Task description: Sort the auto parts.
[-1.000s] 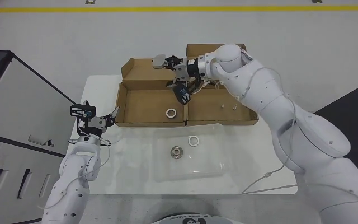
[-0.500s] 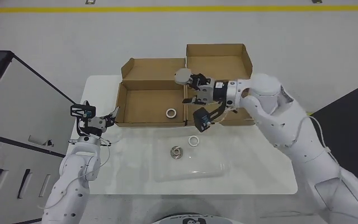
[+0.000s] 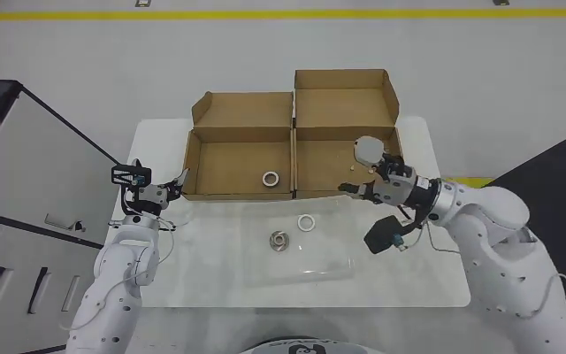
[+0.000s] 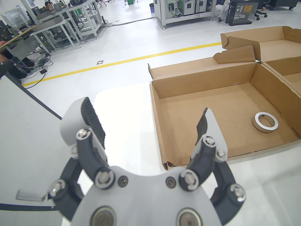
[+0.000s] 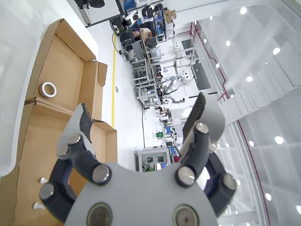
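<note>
Your right gripper (image 3: 357, 168) is spread wide with nothing between its pads. It hangs over the near right part of the right box (image 3: 323, 170), turned on its side so its fingers aim across the boxes rather than down. Two small fasteners (image 5: 42, 179) lie on that box's floor close to the gripper. They look like short bolts, but they are too small for you to judge which way they point.

Your left gripper (image 4: 148, 121) is just as wide open and holds nothing. It sits over the left edge of the tabletop (image 3: 177, 265), aimed at the near left corner of the left box (image 3: 225, 168).

The two cardboard boxes stand side by side along the far edge of the tabletop, with their lids folded back. The left box holds a silver ring (image 3: 271, 179) near its near right corner, lying flat with the hole up.

In front of the boxes, around the middle of the tabletop, a clear tray (image 3: 340, 270) holds two parts. A white ring (image 3: 307, 222) lies flat near the tray's far edge. A metal flanged piece (image 3: 279, 239) sits just beside it, toward the left, with its bore upward. Being round, none of the three has a long axis.
</note>
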`<action>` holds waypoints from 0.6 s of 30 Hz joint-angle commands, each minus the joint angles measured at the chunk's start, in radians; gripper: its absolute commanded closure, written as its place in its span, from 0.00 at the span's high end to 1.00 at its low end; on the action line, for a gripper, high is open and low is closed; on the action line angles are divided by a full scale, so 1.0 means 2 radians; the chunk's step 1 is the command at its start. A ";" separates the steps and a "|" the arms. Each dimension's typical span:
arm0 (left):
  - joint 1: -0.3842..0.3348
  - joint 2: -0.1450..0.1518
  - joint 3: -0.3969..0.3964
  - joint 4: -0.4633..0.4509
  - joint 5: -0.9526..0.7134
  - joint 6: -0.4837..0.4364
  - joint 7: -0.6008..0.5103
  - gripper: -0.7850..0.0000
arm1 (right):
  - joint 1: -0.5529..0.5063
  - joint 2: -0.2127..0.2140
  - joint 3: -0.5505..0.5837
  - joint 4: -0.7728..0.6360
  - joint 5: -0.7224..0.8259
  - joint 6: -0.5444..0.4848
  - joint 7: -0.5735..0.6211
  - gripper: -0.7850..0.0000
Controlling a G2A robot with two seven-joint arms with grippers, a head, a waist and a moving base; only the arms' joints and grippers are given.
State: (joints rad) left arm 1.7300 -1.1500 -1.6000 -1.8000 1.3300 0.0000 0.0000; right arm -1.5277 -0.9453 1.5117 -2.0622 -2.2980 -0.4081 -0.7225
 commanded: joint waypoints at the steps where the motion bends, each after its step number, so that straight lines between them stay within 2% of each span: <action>1: 0.000 0.000 0.000 0.000 0.000 0.000 0.000 1.00 | -0.039 0.002 0.036 -0.008 0.008 0.017 -0.010 1.00; 9: 0.000 0.000 0.000 0.000 0.000 0.000 0.000 1.00 | -0.159 0.004 0.145 -0.026 0.047 0.073 -0.054 1.00; 14: 0.000 0.000 0.000 0.000 0.000 0.000 0.000 1.00 | -0.202 0.003 0.185 -0.022 0.065 0.089 -0.073 1.00; 18: 0.000 0.000 0.000 0.000 0.000 0.000 0.000 1.00 | -0.216 0.002 0.198 -0.018 0.072 0.092 -0.083 1.00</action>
State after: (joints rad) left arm 1.7300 -1.1500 -1.6000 -1.8000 1.3300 0.0000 0.0000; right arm -1.9562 -0.9408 1.9043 -2.1002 -2.1552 -0.2240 -0.8850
